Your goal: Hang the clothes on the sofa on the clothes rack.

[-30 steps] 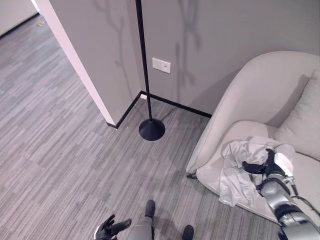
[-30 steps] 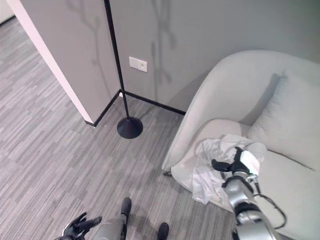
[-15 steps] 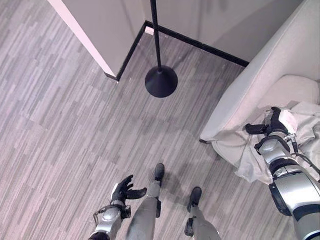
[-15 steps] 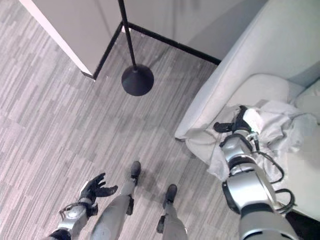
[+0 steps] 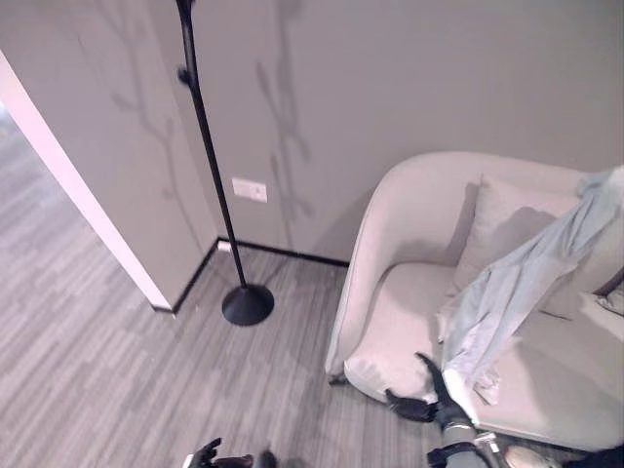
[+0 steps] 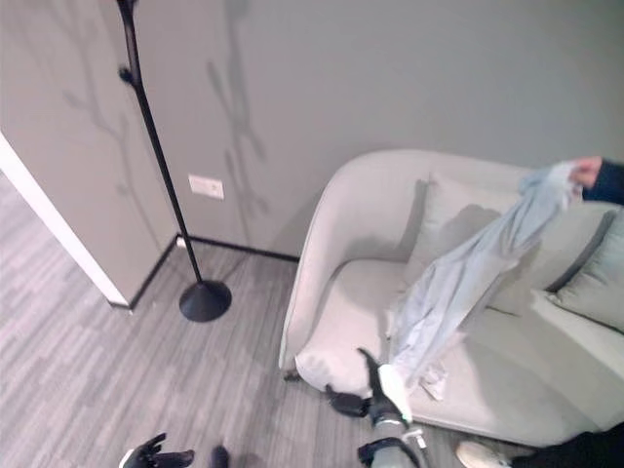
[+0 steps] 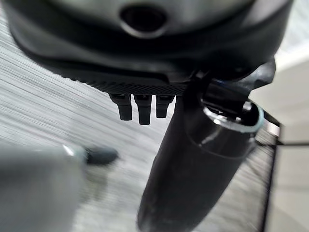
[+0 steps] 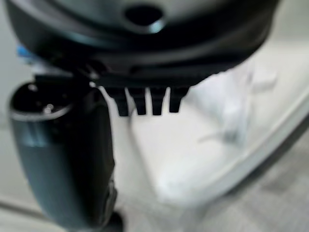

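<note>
Over the pale grey curved sofa (image 5: 409,292), a person's hand (image 6: 586,172) lifts the light blue-grey shirt (image 5: 517,283); it's limp and light, so you'd grasp its upper edge. Your right hand (image 5: 434,398) is spread, empty; left hand (image 5: 207,455) relaxed.

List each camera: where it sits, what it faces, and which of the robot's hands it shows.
Left eye view: on the head, looking down at the sofa, the clothes rack and a pale garment; right hand low in front, left hand at the bottom edge.
Right eye view: same scene, slightly shifted; a person's hand holds the garment up.
Left wrist view: on the left arm, facing the floor.
Right wrist view: on the right arm, facing the sofa seat and garment.
Both eye views share sofa, rack and garment.
</note>
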`<state>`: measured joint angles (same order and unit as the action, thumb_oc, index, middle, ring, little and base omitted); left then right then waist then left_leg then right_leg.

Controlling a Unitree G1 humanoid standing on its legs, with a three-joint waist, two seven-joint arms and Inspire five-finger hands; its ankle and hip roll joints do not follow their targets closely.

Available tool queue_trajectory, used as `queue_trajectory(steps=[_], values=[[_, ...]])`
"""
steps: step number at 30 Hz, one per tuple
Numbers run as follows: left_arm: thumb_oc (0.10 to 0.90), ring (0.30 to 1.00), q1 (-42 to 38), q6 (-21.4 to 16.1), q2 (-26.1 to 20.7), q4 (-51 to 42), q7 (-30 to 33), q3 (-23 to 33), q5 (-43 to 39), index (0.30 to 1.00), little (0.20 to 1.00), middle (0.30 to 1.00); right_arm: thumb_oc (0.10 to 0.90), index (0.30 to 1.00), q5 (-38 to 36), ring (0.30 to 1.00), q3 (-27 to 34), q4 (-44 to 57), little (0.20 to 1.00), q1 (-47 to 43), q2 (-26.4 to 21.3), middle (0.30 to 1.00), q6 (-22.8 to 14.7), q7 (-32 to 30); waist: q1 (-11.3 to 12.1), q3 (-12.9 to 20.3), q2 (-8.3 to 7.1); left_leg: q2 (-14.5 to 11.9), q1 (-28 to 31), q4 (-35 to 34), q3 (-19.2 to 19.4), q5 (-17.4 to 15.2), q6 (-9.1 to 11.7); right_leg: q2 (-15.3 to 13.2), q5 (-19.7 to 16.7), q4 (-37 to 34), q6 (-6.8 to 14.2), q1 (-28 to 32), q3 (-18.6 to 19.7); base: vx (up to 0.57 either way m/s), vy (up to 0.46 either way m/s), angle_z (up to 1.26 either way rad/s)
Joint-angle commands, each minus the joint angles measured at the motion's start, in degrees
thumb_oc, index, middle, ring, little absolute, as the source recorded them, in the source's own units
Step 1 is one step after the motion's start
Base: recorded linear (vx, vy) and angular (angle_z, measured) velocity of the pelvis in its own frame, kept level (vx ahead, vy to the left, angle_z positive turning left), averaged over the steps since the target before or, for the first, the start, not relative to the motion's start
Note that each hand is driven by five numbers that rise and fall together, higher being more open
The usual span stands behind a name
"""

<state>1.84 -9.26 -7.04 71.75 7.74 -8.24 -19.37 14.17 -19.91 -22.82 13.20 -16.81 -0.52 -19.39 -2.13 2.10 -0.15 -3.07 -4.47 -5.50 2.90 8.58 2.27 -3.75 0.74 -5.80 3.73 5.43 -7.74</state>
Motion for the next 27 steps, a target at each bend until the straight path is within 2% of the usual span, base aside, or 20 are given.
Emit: queue_trajectory(steps=[1,5,13,18,19,20,21,22,23,24,25,26,27], values=[[0.8,0.9,-4.1,-0.5,-0.9,2.5,0.3,-1.0,2.2,0.9,0.9,0.9,0.8,0.9,-0.2,0.9,5.4,3.8,0.9,-13.4,-5.7,0.9,-5.0,-0.9,2.9,-4.4,-0.12,-4.3,4.8,0.5,-1.5,-8.0,2.3,-0.9,3.4,1.4,1.3,-2.0,-1.1,0.07,0.013,-0.07],[0.8,0.9,-3.6,-0.2,-0.8,3.0,-0.2,-1.1,2.9,0.9,0.9,0.9,0.8,0.9,0.0,0.9,6.0,5.0,0.9,-12.8,-6.4,0.9,-5.1,-0.8,2.7,-3.1,0.11,-4.2,6.8,0.5,-1.2,-8.6,2.2,-1.1,3.7,1.5,1.3,-0.4,-0.7,0.05,0.008,-0.03],[0.8,0.9,-2.7,0.1,-0.5,4.5,-0.6,-0.4,3.8,0.9,0.9,0.9,0.8,0.9,-1.6,0.9,7.0,3.8,0.9,-11.0,-5.8,0.9,-4.8,-0.6,2.5,-2.5,0.34,-4.1,7.7,0.5,-1.3,-9.1,2.0,-1.1,3.7,1.6,1.3,0.4,-0.5,0.01,0.006,-0.02],[0.8,0.9,-2.0,0.2,0.0,5.1,-0.5,-0.3,4.8,0.9,0.9,0.9,0.8,0.9,1.1,0.9,8.0,2.4,0.9,-9.9,-5.8,0.9,-3.2,-2.2,2.4,-2.8,0.24,-3.6,7.8,0.5,-1.4,-9.4,1.7,-1.5,3.4,1.5,1.6,0.5,-0.8,0.01,0.043,0.01],[0.8,0.9,-2.0,0.3,0.1,5.2,-0.1,-0.8,5.1,0.9,0.9,0.9,0.8,0.9,-0.5,0.9,9.3,1.4,0.9,-10.3,-5.1,0.9,-2.5,-3.7,2.3,-3.1,0.19,-3.4,7.7,0.5,-1.3,-9.6,1.5,-1.6,3.3,1.9,1.7,0.2,-0.8,0.0,0.139,-0.01],[0.8,0.9,-2.0,1.0,-0.1,5.4,0.0,-2.0,5.8,0.9,0.9,0.9,0.8,0.9,-9.7,0.9,12.6,0.2,0.9,-10.9,-2.4,0.9,-2.9,-5.4,2.4,-3.8,-0.12,-3.2,7.4,0.5,-1.0,-9.7,1.1,-2.0,3.3,4.3,2.1,-1.3,-1.0,-0.04,0.141,-0.07],[0.8,0.9,-2.3,1.2,-0.5,5.3,-0.1,-2.5,6.1,0.9,0.9,0.9,0.8,0.9,-13.6,0.9,13.5,-0.1,0.9,-11.2,-1.4,0.9,-3.4,-5.1,2.4,-4.7,-0.38,-3.2,7.1,0.5,-0.8,-9.7,0.8,-2.1,3.5,7.2,2.4,-3.2,-1.2,-0.22,0.17,-0.1],[0.8,0.9,-3.1,2.0,-1.1,4.9,-0.3,-3.1,5.8,0.9,0.9,0.9,0.8,0.9,-18.8,0.9,14.7,-1.2,0.9,-14.0,-0.4,0.9,-3.4,-5.4,2.7,-7.3,-0.2,-3.6,6.5,0.5,0.1,-9.7,0.0,-2.6,3.1,16.6,4.4,-10.4,-2.7,-0.34,0.197,-0.56],[0.8,0.9,-3.5,2.4,-1.3,4.8,-0.4,-3.6,6.1,0.9,0.9,0.9,0.8,0.9,-22.1,0.9,16.4,-2.5,0.9,-16.9,-0.5,0.9,-3.4,-5.4,2.7,-8.4,0.73,-3.6,5.4,0.5,1.2,-9.7,-0.7,-4.4,1.2,26.0,8.0,-18.0,-5.0,-0.31,0.077,-0.74],[0.8,0.9,-3.1,3.1,-2.2,5.2,-0.2,-2.4,5.8,0.9,0.9,0.9,0.8,0.9,-26.7,0.9,18.4,-5.0,0.9,-19.9,-0.8,0.9,-4.1,-6.8,3.7,-8.2,0.96,-3.8,4.9,0.5,2.0,-10.1,-0.1,-9.3,1.0,22.3,7.8,-15.8,-7.2,-0.13,-0.087,-0.85],[0.8,0.9,-2.8,2.8,-2.8,4.8,0.2,-1.1,4.6,0.9,0.9,0.9,0.8,0.9,-27.0,0.9,18.9,-5.3,0.9,-20.3,-1.3,0.9,-4.1,-6.7,4.8,-8.2,1.01,-4.6,4.8,0.5,2.6,-10.1,0.5,-12.7,-0.1,19.5,6.8,-13.8,-9.0,0.03,-0.395,-0.34],[0.8,0.9,-2.7,2.6,-3.5,4.2,0.6,0.0,2.8,0.9,0.9,0.9,0.8,0.9,-27.6,0.9,20.0,-5.3,0.9,-20.8,-1.7,0.9,-3.8,-7.3,5.6,-7.9,0.62,-5.8,4.6,0.5,2.6,-10.2,1.4,-17.0,-3.5,16.4,6.2,-12.4,-8.8,0.07,-0.426,-0.18],[0.8,0.9,-2.8,2.2,-3.8,4.0,1.1,0.1,2.3,0.9,0.9,0.9,0.8,0.9,-28.0,0.9,20.6,-5.4,0.9,-21.0,-2.2,0.9,-3.9,-7.8,5.7,-7.9,0.01,-6.4,4.5,0.5,2.5,-10.1,2.1,-18.3,-5.4,14.3,6.6,-11.4,-6.7,0.1,-0.46,-0.05]])
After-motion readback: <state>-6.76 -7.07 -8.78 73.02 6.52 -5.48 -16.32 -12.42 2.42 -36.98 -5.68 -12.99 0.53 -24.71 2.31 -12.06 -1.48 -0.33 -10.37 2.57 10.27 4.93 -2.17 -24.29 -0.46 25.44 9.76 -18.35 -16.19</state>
